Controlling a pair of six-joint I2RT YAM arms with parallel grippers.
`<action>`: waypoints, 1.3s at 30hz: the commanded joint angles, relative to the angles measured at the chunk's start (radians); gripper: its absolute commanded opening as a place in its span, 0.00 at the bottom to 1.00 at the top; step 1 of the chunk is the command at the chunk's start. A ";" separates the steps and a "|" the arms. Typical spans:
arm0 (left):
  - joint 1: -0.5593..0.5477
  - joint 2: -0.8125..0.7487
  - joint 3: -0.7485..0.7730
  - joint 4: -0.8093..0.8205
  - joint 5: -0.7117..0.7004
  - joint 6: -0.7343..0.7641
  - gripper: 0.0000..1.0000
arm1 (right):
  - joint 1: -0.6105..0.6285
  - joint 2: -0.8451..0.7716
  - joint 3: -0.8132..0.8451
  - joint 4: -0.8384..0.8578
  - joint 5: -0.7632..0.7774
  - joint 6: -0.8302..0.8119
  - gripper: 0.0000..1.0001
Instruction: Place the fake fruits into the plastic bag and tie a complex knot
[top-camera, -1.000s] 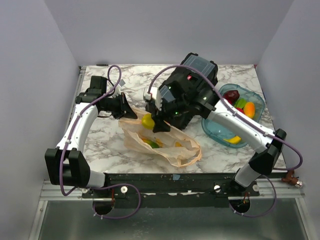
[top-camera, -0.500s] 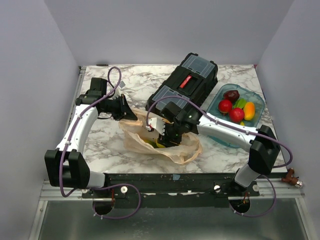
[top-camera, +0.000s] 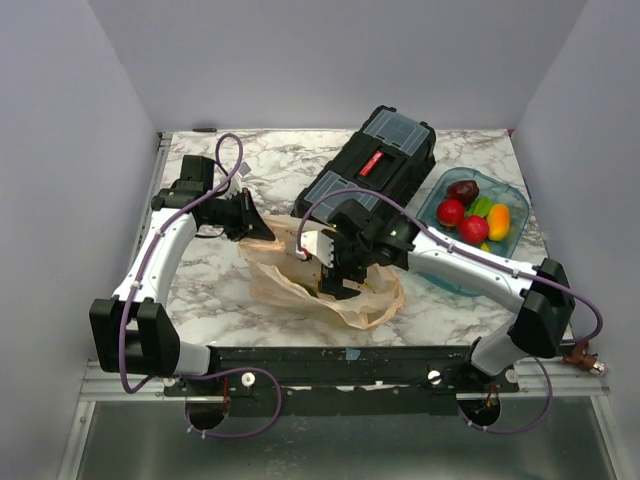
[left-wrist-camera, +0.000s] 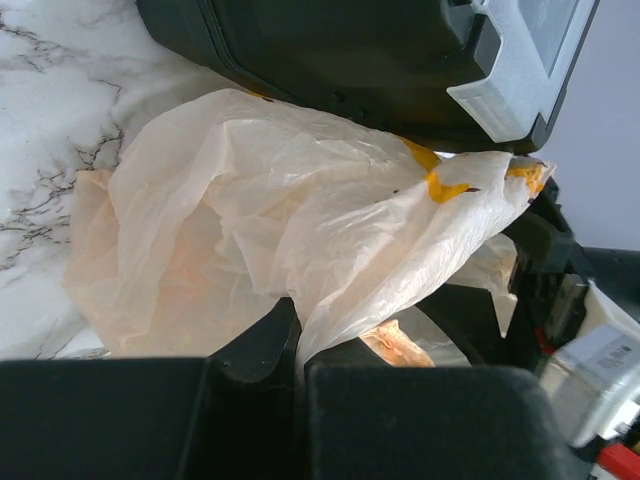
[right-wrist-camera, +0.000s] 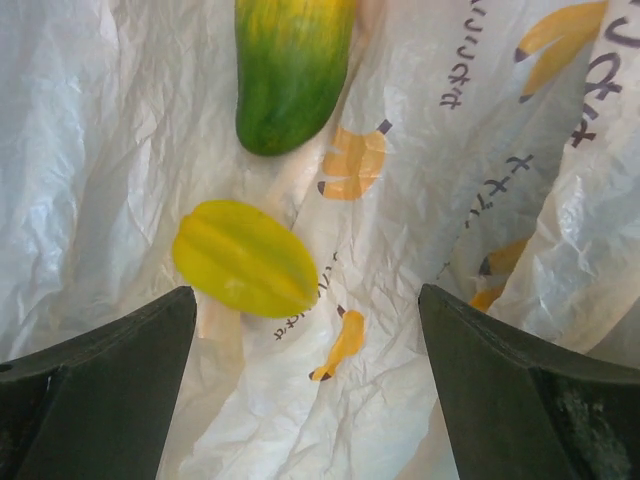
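The peach plastic bag (top-camera: 272, 278) lies open at the front middle of the table. My left gripper (top-camera: 262, 226) is shut on the bag's upper edge and holds the film (left-wrist-camera: 300, 230) up. My right gripper (top-camera: 335, 284) is inside the bag's mouth, its jaws wide open with nothing between them (right-wrist-camera: 310, 400). Just beyond its left finger (right-wrist-camera: 100, 390), a yellow ridged fruit (right-wrist-camera: 245, 258) lies loose on the bag's inner film. A green-and-yellow fruit (right-wrist-camera: 290, 70) lies further in. More fake fruits, red (top-camera: 450, 212), orange (top-camera: 498, 221) and green (top-camera: 482, 206), sit in the blue tray. No knot is in view.
The black toolbox (top-camera: 385, 165) lies diagonally behind the bag, close to its back edge (left-wrist-camera: 350, 60). The translucent blue tray (top-camera: 432, 266) stands at the right, partly under my right forearm. The grey walls enclose the table on three sides.
My right gripper came down from above the bag with the yellow fruit, went into the bag's mouth and opened wide. The fruit now lies loose in the bag. The left gripper has not moved.
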 joint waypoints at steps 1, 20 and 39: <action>0.004 0.005 0.032 0.002 0.019 0.015 0.00 | 0.007 -0.080 0.075 0.010 0.004 -0.002 0.96; 0.005 0.030 0.052 -0.009 0.012 0.042 0.00 | -0.804 -0.110 0.355 -0.168 -0.275 0.133 0.97; 0.005 0.046 0.057 -0.007 0.023 0.046 0.00 | -1.120 0.083 -0.071 0.117 0.146 -0.166 1.00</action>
